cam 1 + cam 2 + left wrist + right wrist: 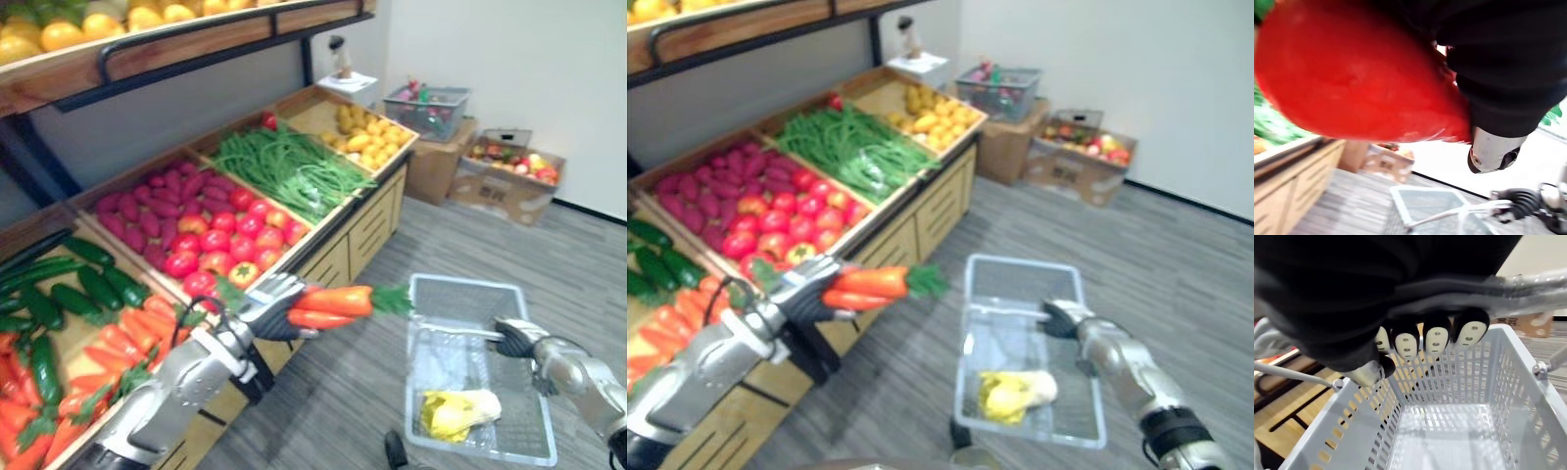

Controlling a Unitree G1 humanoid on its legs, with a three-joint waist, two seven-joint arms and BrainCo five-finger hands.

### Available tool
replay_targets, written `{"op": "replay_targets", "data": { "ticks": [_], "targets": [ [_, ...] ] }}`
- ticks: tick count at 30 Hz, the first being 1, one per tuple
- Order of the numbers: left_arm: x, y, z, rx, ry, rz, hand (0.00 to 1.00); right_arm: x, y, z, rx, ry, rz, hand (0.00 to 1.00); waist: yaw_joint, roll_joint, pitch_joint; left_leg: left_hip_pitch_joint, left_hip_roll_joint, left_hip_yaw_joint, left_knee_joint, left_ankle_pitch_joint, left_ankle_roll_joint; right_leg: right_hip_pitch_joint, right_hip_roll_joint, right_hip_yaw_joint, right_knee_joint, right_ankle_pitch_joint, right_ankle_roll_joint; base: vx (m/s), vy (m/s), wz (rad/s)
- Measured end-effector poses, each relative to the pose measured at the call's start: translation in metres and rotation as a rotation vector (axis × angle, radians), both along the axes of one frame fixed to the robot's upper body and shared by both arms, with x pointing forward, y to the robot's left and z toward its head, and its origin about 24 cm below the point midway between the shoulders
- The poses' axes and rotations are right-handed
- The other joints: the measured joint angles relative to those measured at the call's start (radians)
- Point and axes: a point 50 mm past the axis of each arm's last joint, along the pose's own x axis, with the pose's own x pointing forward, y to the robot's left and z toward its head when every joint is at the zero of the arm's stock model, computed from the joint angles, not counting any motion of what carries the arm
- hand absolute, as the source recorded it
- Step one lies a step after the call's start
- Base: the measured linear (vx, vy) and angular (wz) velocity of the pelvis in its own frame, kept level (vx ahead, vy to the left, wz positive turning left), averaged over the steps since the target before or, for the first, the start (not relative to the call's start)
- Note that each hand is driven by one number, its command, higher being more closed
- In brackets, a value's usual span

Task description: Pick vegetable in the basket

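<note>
My left hand (263, 311) is shut on orange carrots (331, 304) with green tops, held in the air between the produce stand and the basket. Up close, a carrot (1356, 83) looms in front of the left wrist camera. My right hand (516, 338) is shut on the handle (1528, 284) of a pale grey plastic basket (428, 289) that hangs over the floor to the right. A yellow-green cabbage (458, 412) lies in the basket's near end. The carrots' leafy tips reach almost to the basket's left rim.
A wooden stand (343, 245) on the left holds cucumbers (88, 284), more carrots (118, 348), tomatoes (220, 245), purple sweet potatoes (147, 211), green beans (284, 166) and yellow produce (367, 132). Cardboard boxes (509, 181) and another basket (426, 108) stand at the back wall. Grey plank floor lies around the basket.
</note>
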Motion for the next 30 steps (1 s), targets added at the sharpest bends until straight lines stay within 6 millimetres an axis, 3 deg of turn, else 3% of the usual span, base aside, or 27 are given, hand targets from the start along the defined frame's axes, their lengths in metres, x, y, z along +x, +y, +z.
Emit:
{"op": "replay_targets", "data": {
  "ticks": [3, 9, 17, 22, 30],
  "targets": [
    [-0.002, -0.025, 0.003, -0.051, -0.011, -0.102, 1.00, 0.011, 0.017, 0.013, 0.059, -0.033, 0.058, 1.00, -0.002, 0.018, -0.001, 0.000, 0.052, 0.028, 0.086, -0.045, -0.015, 0.000, 0.029, 0.013, 0.015, 0.004, -0.006, -0.03, -0.030, -0.30],
    [-0.014, -0.060, -0.007, -0.117, 0.048, -0.237, 1.00, 0.030, 0.044, 0.037, 0.105, -0.086, 0.158, 1.00, -0.004, 0.026, -0.004, -0.001, 0.107, 0.072, 0.183, -0.096, -0.026, -0.002, 0.054, 0.040, 0.019, 0.004, -0.007, -0.05, 0.001, -0.17],
    [-0.025, -0.083, -0.013, -0.147, 0.101, -0.329, 1.00, 0.048, 0.057, 0.060, 0.131, -0.158, 0.171, 1.00, -0.005, 0.029, -0.004, -0.016, 0.124, 0.092, 0.230, -0.121, -0.028, -0.024, 0.056, 0.051, 0.034, 0.003, -0.007, -0.03, 0.006, -0.05],
    [-0.031, -0.098, -0.016, -0.182, 0.133, -0.373, 1.00, 0.053, 0.070, 0.063, 0.193, -0.176, 0.165, 1.00, -0.004, 0.028, -0.004, -0.022, 0.136, 0.093, 0.245, -0.123, -0.028, -0.024, 0.056, 0.043, 0.037, 0.003, -0.008, -0.01, -0.007, 0.04],
    [-0.015, -0.120, -0.047, -0.189, 0.252, -0.292, 1.00, 0.063, 0.096, 0.075, 0.299, -0.210, 0.178, 1.00, -0.006, 0.018, 0.003, -0.045, 0.153, 0.073, 0.267, -0.130, -0.033, -0.034, 0.059, 0.022, 0.053, -0.005, -0.018, -0.02, -0.010, 0.06]
  ]
}}
